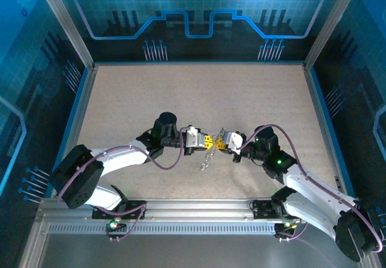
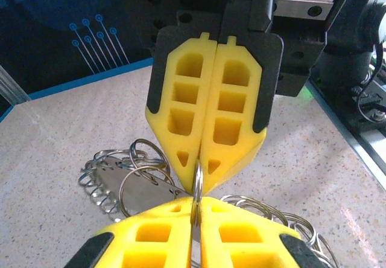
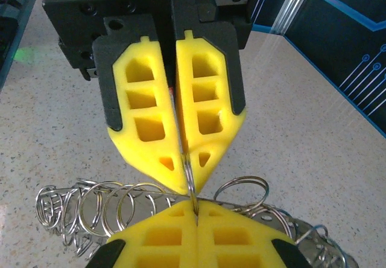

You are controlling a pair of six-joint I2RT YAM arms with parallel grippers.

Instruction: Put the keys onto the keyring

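Overhead, the 2 arms reach in from either side and meet nose to nose near the middle of the speckled table point(image 1: 181, 93). The left gripper point(image 1: 208, 140) and the right gripper point(image 1: 221, 140) sit tip to tip. The keyring point(image 1: 207, 158) hangs as a short silvery strand just below them and trails down toward the near edge. From this height, whether the jaws are closed cannot be made out.

Next, in the left wrist view, the left gripper point(image 2: 194, 204) rises from the bottom edge. Its 2 yellow fingers point(image 2: 151, 235) are pressed together on a thin loop of wire that stands edge-on between them. The right gripper point(image 2: 200, 182) points down from above with its fingers closed flush, and its tips pinch the same loop. The rest of the keyring point(image 2: 96, 186) hangs in the air behind and to the left as a bunch of overlapping rings. A flat grey metal piece point(image 2: 145, 191) lies among them; whether it is a key cannot be told.

Finally, in the right wrist view, the right gripper point(image 3: 194, 206) comes up from the bottom, clamped shut on the upright wire loop. The left gripper point(image 3: 188, 182) faces it from above. A narrow slit shows between its fingers higher up, but the tips close on the loop. The keyring point(image 3: 90, 207) spreads out in coils to the left and right, under the fingertips.
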